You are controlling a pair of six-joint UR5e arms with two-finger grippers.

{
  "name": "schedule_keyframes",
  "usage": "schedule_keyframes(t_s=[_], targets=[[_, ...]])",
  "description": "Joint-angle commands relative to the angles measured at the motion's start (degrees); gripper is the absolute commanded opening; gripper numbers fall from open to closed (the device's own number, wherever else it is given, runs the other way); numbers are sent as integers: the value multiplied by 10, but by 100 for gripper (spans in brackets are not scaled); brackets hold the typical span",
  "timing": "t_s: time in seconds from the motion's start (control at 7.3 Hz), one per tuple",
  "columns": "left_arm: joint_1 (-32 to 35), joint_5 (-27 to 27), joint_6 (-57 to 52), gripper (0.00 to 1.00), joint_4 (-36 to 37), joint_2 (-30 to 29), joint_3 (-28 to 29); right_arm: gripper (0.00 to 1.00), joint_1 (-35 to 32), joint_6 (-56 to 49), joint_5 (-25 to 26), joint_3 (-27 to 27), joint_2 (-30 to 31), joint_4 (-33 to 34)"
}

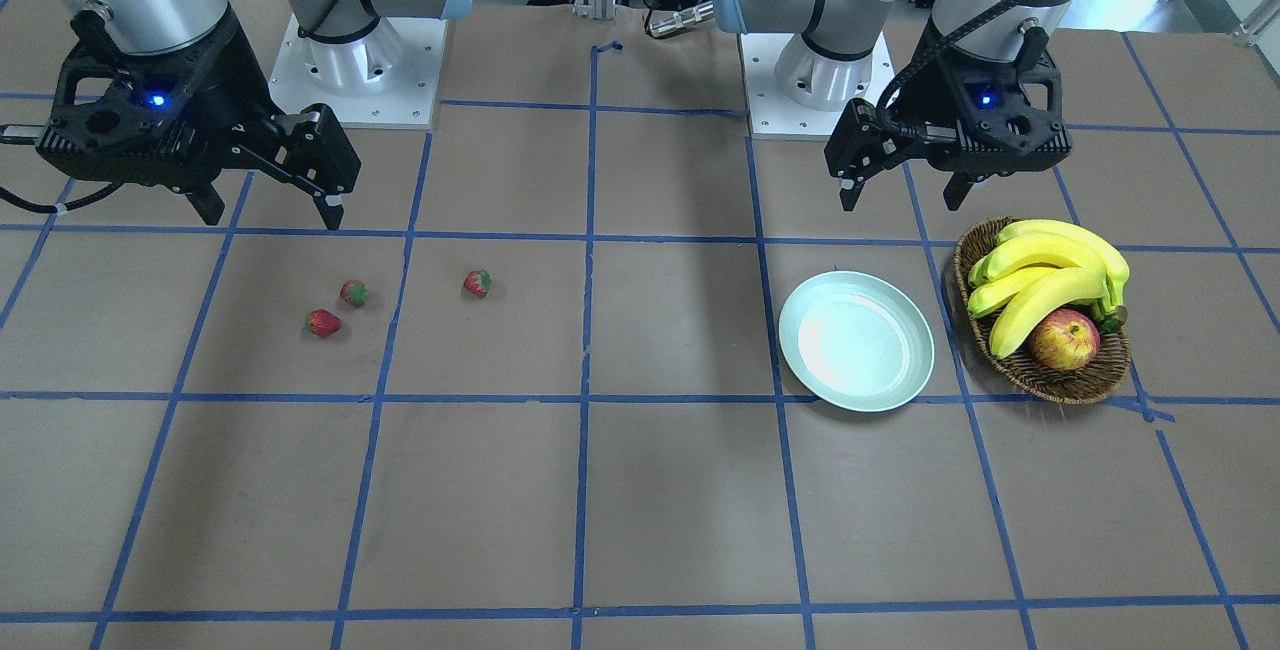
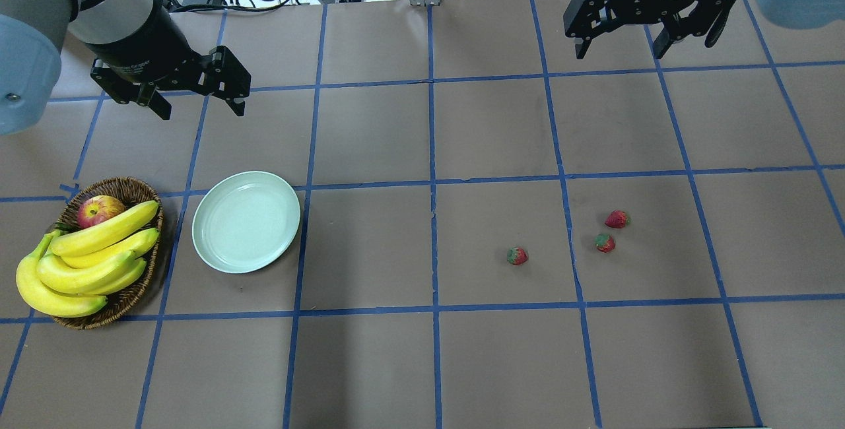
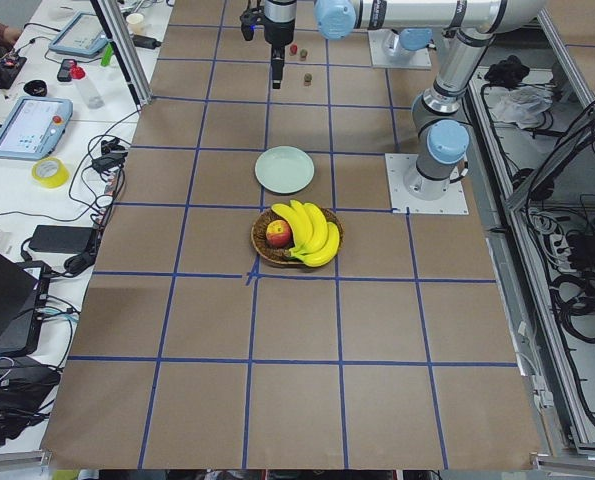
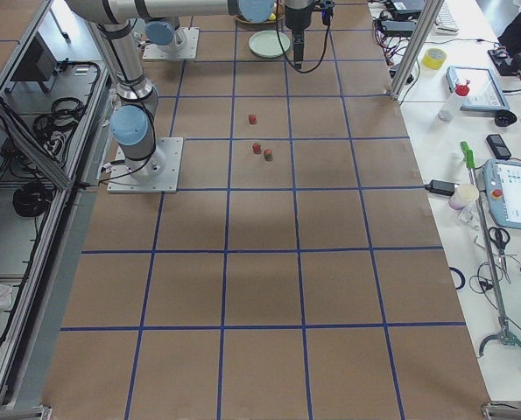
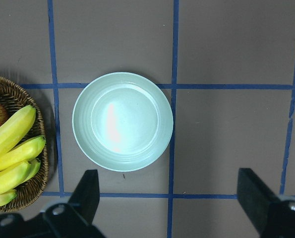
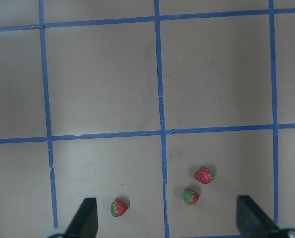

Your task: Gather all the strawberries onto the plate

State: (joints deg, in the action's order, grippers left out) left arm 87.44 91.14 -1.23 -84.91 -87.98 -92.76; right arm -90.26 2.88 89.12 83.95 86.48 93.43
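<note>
Three small red strawberries lie on the brown table: one (image 2: 517,256) apart toward the middle, two (image 2: 617,219) (image 2: 605,242) close together. They show in the front view (image 1: 477,283) (image 1: 353,292) (image 1: 323,323) and the right wrist view (image 6: 119,207) (image 6: 204,175) (image 6: 191,196). The mint-green plate (image 2: 245,221) is empty, also in the left wrist view (image 5: 122,121). My left gripper (image 2: 199,100) is open, high above the table beyond the plate. My right gripper (image 2: 620,46) is open, high beyond the strawberries.
A brown wicker basket (image 2: 132,191) with bananas (image 2: 86,261) and an apple (image 2: 99,210) stands just left of the plate. Blue tape lines grid the table. Cables and devices lie past the far edge.
</note>
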Motion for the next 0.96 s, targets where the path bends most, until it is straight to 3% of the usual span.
schedule_keyframes(t_s=[0.0,0.68,0.82], targets=[[0,0,0,100,1,0,-1,100,0,0,0,0,0,0],[-3,-3,0,100,19,-7,-17,100,4,-11,4,4,-3,-10],[-4,-2,0,100,19,-10,-22,100,10,-63,4,37,-7,-2]])
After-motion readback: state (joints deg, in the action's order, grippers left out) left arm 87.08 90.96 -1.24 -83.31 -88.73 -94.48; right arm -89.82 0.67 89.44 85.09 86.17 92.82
